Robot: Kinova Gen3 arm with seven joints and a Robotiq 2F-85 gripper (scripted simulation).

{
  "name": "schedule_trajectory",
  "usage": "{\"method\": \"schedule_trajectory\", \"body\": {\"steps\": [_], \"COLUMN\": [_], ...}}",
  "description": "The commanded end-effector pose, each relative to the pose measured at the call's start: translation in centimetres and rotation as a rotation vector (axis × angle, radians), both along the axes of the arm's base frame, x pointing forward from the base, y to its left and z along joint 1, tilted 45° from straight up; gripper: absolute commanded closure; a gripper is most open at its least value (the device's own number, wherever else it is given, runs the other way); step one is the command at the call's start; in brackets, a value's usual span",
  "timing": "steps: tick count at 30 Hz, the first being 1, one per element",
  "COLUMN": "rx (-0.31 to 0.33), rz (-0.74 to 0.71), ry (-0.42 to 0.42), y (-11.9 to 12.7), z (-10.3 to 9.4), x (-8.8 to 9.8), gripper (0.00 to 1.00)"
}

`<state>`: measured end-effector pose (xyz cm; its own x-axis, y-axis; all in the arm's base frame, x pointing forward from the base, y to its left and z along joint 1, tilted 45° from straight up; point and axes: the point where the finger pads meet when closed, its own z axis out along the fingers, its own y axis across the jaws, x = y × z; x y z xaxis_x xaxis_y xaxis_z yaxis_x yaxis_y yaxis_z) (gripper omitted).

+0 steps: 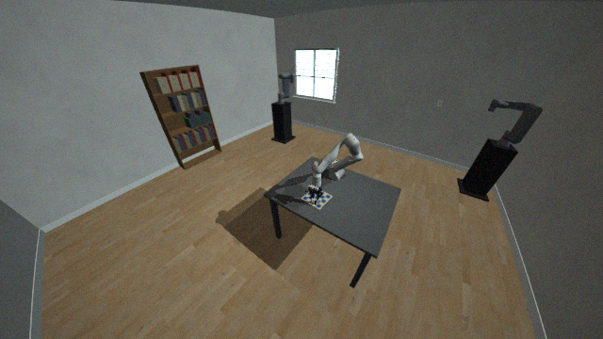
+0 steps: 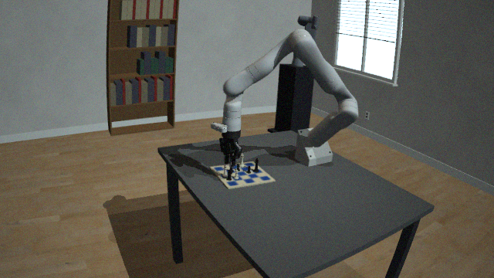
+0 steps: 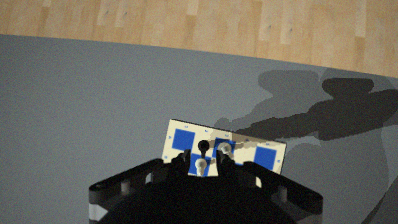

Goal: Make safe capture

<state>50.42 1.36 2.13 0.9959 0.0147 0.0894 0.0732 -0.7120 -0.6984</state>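
The chessboard (image 1: 320, 207) (image 2: 252, 184) (image 3: 168, 148) lies on the table. My gripper (image 2: 232, 164) (image 3: 203, 156) points down low over its far-left part, fingers partly apart, open. In the wrist view a white piece (image 3: 201, 165) shows between the fingers, a black piece (image 3: 203, 145) just beyond it, and another white piece (image 3: 224, 148) beyond the right finger. The exterior view shows a tall black piece (image 2: 256, 166), a black pawn (image 2: 248, 169), a small black piece (image 2: 238, 167), a white piece (image 2: 241, 160) at the back, and a dark piece (image 2: 229, 174) between two white ones. The gripper hides other squares.
The grey table (image 1: 358, 207) (image 2: 328, 216) (image 3: 75, 100) extends around the board. Its edge lies close to the board's outer side. The arm's base (image 2: 314, 152) stands behind the board. Arm shadows fall across the table and board.
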Motion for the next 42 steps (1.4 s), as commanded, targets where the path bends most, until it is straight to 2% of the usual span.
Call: {"method": "schedule_trajectory", "body": {"steps": [1, 17, 42], "rx": [0.002, 0.002, 0.002], "rz": [0.002, 0.002, 0.002], "ry": [0.003, 0.003, 0.003], "y": [0.36, 1.19, 1.24], "z": [-0.35, -1.18, -1.23], "x": [-0.07, 0.00, 0.00], "gripper": [0.63, 0.63, 0.63]}}
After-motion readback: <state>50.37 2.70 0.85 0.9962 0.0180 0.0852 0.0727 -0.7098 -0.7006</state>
